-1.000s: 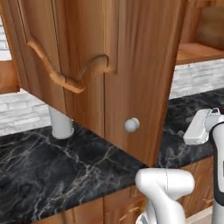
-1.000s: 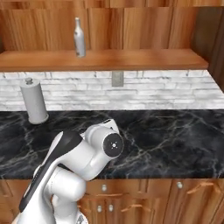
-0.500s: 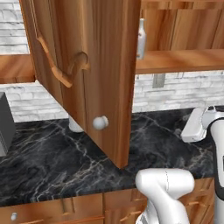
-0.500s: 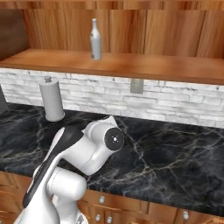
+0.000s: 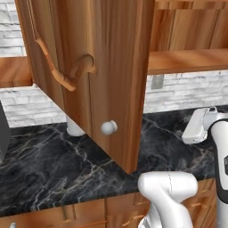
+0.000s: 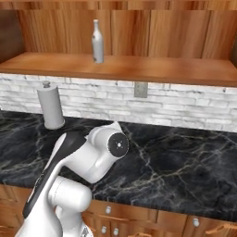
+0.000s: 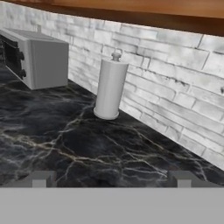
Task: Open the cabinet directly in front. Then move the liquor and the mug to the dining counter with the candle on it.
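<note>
The cabinet [image 5: 111,67] stands open. Its left door is swung out over the counter, with a round silver knob [image 5: 109,128] near its lower edge. On the wooden shelf [image 6: 139,69] inside stands the liquor [image 6: 97,41], a slim whitish bottle, upright and alone. The mug is out of view, and so is the dining counter. My gripper [image 7: 111,181] is open with nothing between its fingertips [image 7: 41,179]. It hangs low over the black marble counter [image 7: 65,144] and faces the brick wall, well below the shelf. My folded arm [image 6: 88,157] sits in front of the counter.
A grey paper-towel cylinder [image 6: 50,105] stands on the counter against the white brick backsplash [image 6: 185,109], left of the bottle. A grey boxy appliance [image 7: 37,57] sits further left. A wall outlet [image 6: 140,89] is under the shelf. Wooden drawer fronts [image 6: 139,217] run below the counter.
Both base views have shifted sideways and back, so the base has moved. The door was open throughout, the bottle stayed on the shelf, and the gripper stayed open.
</note>
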Motion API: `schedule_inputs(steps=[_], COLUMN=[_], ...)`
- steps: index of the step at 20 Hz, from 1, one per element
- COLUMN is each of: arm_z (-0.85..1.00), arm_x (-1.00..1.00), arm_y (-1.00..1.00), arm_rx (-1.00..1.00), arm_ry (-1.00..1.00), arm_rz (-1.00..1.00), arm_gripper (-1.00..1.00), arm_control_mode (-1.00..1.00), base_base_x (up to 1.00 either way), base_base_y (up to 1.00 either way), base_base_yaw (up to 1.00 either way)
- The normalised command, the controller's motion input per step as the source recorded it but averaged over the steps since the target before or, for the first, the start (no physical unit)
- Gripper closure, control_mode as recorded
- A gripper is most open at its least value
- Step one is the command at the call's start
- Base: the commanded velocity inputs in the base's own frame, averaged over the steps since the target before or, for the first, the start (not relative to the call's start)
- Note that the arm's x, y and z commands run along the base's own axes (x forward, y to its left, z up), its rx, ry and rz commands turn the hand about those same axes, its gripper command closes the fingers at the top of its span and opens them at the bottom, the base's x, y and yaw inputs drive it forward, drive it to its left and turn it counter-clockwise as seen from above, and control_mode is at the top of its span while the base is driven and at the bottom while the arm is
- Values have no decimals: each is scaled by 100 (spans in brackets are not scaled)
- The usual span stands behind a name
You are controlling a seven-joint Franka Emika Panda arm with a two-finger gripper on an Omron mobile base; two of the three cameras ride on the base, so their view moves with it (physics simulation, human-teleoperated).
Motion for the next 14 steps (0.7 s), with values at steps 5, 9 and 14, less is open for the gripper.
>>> schedule_inputs(steps=[5, 9, 14], arm_z=[0, 0, 0], arm_x=[0, 0, 0], arm_y=[0, 0, 0], arm_rx=[0, 0, 0], arm_ry=[0, 0, 0], arm_rz=[0, 0, 0], arm_gripper=[-100, -100, -100], arm_control_mode=[100, 100, -100], base_base_x=[10, 15, 0], base_base_y=[14, 5, 0], base_base_yaw=[-3, 4, 1])
